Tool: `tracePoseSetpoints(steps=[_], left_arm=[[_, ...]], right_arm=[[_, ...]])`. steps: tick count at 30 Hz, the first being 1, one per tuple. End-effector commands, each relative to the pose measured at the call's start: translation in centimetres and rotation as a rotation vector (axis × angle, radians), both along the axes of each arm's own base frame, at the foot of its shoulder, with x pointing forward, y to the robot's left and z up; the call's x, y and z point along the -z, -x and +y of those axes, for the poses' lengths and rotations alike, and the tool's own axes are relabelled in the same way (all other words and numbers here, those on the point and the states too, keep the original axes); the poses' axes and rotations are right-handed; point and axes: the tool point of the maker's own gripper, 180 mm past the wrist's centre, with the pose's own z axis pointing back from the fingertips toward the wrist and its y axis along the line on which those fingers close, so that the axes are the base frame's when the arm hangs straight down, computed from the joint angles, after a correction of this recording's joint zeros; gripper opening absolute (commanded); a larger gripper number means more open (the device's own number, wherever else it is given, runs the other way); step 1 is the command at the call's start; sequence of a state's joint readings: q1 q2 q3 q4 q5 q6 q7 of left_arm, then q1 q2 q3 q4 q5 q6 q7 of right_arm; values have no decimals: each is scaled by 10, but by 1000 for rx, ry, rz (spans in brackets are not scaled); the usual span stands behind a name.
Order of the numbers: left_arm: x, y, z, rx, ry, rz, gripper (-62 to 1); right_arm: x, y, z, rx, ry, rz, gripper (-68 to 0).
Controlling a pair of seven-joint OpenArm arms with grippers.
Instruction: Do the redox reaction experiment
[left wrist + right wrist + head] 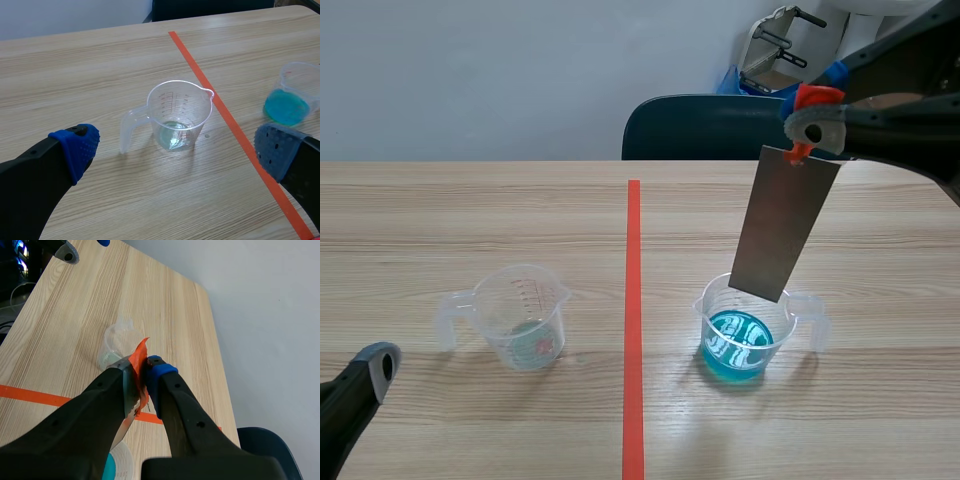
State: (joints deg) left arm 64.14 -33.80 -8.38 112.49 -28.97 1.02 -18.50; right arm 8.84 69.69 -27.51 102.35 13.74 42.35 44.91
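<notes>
A grey metal strip with orange tape at its top hangs from my right gripper, which is shut on its taped end. The strip's lower end sits just above the rim of a clear beaker of blue liquid, right of the red tape line. A second clear beaker holding a little clear liquid stands left of the line; in the left wrist view this beaker is ahead of and between my open left gripper's fingers. My left gripper is low at the near left.
The red tape line runs down the table's middle. A dark blue chair back stands behind the far edge. The blue-liquid beaker shows beside the left gripper's right finger.
</notes>
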Motion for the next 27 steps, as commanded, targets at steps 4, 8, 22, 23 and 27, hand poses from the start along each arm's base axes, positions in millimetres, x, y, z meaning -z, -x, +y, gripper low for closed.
tracePoseSetpoints(steps=[4,8,22,23,27], left_arm=[[-6,-1,-2,4,13,-22,14],[-6,-1,-2,4,13,-22,14],[-6,-1,-2,4,12,-22,14],[-6,-1,-2,4,12,-22,14],[-6,-1,-2,4,12,-22,14]], right_arm=[[-11,2,2,-20,-26,-15,-669],[-11,2,2,-20,-26,-15,-669],[-1,-7,6,22,7,-34,-669],[1,-9,8,28,7,-35,-669],[1,-10,16,28,-23,-41,-669]])
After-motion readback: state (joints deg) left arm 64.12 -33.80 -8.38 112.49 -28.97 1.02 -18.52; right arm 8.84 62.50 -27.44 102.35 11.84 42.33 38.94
